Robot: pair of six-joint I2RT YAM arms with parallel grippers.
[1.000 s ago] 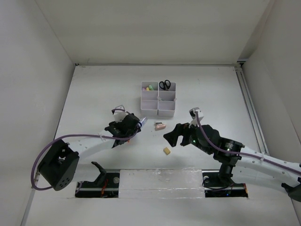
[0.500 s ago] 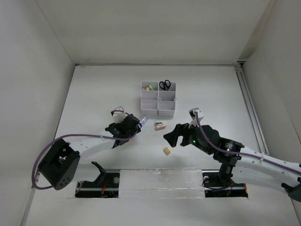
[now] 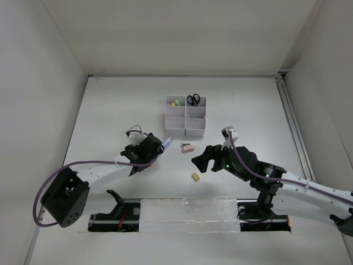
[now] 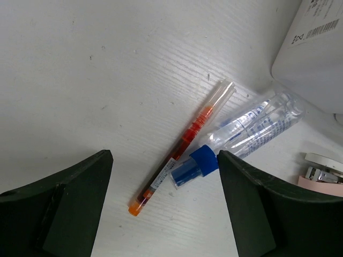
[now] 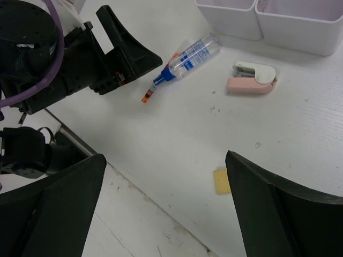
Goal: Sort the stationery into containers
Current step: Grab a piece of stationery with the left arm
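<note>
The white organizer [image 3: 186, 116] stands at the table's middle back. Black-handled scissors [image 3: 193, 99] and highlighters [image 3: 175, 102] sit in its two back compartments. My left gripper [image 3: 158, 145] is open and empty just above a red pen [image 4: 185, 140] and a blue-white tube [image 4: 241, 134], which lie side by side on the table between its fingers [image 4: 69, 209]. My right gripper [image 3: 199, 161] is open and empty, hovering above the yellow eraser [image 5: 221, 181], which also shows in the top view [image 3: 195, 176].
A pink-and-white stapler [image 3: 188, 148] lies between the two grippers, just in front of the organizer; it also shows in the right wrist view [image 5: 252, 78]. The organizer's corner [image 4: 316, 48] is close to the tube. White walls enclose the table.
My left gripper has drawn back slightly to the left. The pen and tube stay on the table. The right arm has not moved.
</note>
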